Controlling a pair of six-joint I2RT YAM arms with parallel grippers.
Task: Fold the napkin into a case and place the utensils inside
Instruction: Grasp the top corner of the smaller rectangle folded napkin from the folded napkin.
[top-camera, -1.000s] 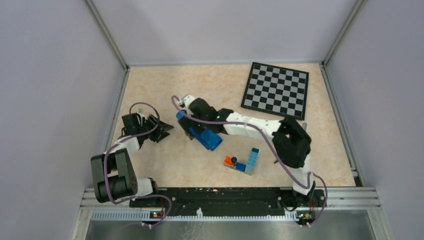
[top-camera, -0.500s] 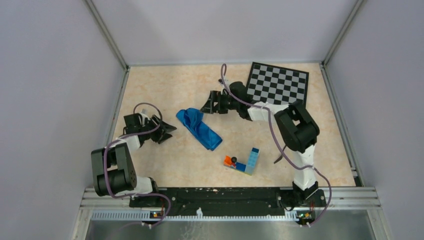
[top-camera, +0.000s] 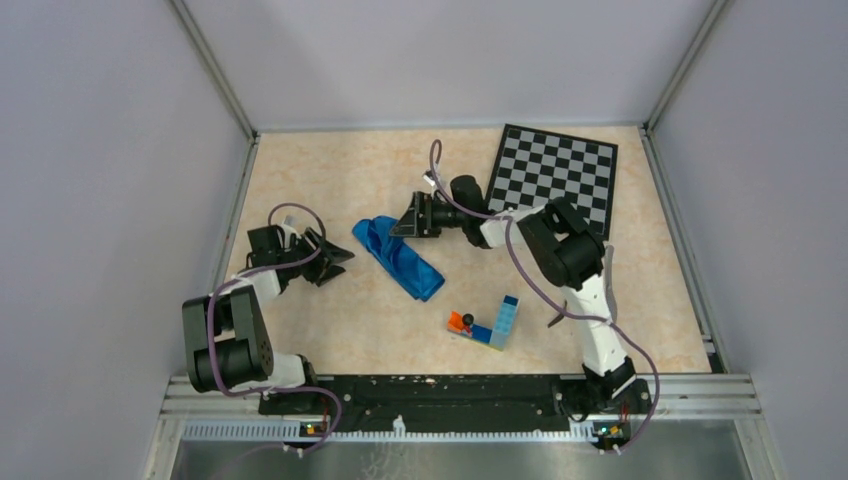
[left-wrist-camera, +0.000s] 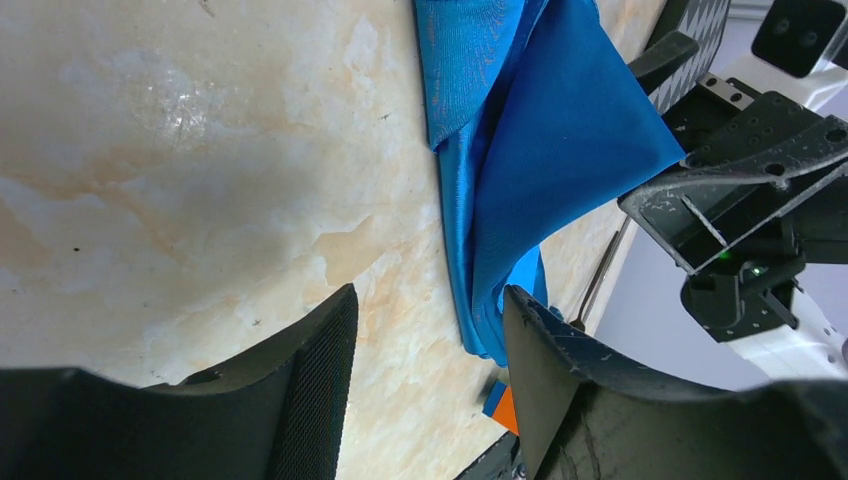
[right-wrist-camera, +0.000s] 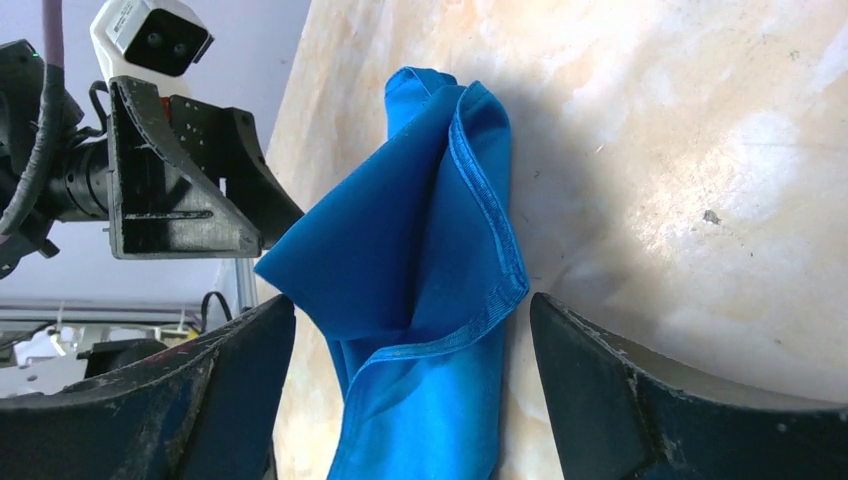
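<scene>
The bright blue napkin (top-camera: 400, 260) lies bunched in a long crumpled strip on the marble-patterned table, with one fold standing up (right-wrist-camera: 400, 230) (left-wrist-camera: 560, 130). My left gripper (top-camera: 340, 262) (left-wrist-camera: 428, 300) sits low to its left, open and empty, a little short of the cloth. My right gripper (top-camera: 398, 225) (right-wrist-camera: 412, 305) faces the napkin's far end from the right. Its jaws are wide open around the cloth's edge and are not closed on it. A slim dark utensil (top-camera: 557, 318) lies beside the right arm; I cannot tell whether it is a fork or a knife.
A chessboard (top-camera: 553, 178) lies at the back right, just behind the right arm. A small cluster of blue and orange toy bricks (top-camera: 485, 325) sits in front of the napkin. Grey walls close in the table on three sides.
The right gripper has come off the napkin, pulled back toward the chessboard, then edged left again. The napkin stays bunched where it lay. The left gripper's jaws have widened a little.
</scene>
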